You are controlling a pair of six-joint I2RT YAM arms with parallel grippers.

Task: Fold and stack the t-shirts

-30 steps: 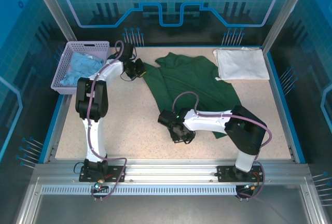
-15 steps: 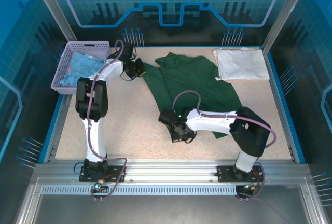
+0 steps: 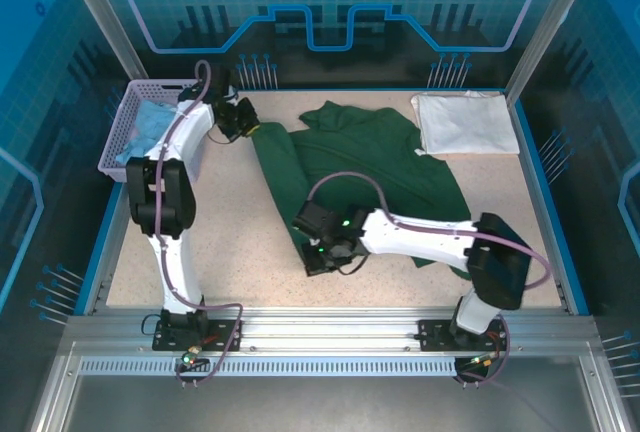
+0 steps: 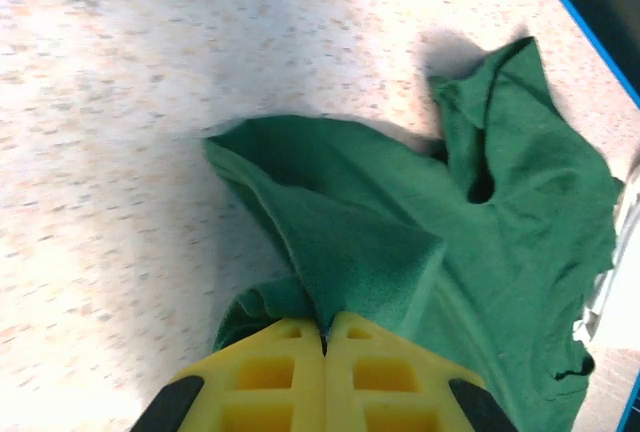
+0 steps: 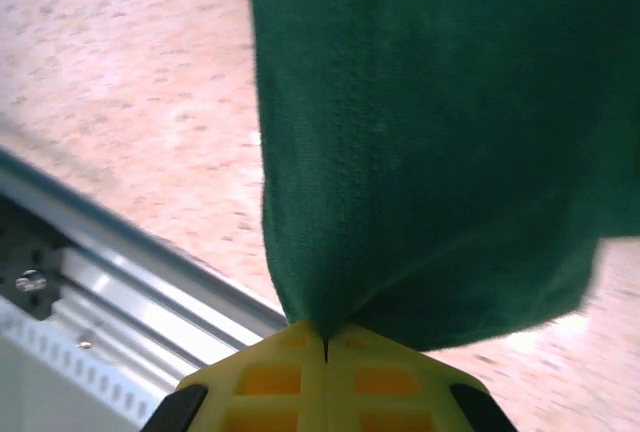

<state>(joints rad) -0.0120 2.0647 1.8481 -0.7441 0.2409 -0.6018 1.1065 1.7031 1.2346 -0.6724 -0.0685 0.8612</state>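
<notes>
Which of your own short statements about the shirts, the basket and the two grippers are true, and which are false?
1. The left gripper is shut on the green t-shirt. True.
2. The right gripper is open and holds nothing. False: it is shut on an edge of the green t-shirt.
3. The white t-shirt lies flat at the far right corner of the table. True.
4. The purple basket holds the white t-shirt. False: it holds light blue cloth, and the white t-shirt lies on the table.
</notes>
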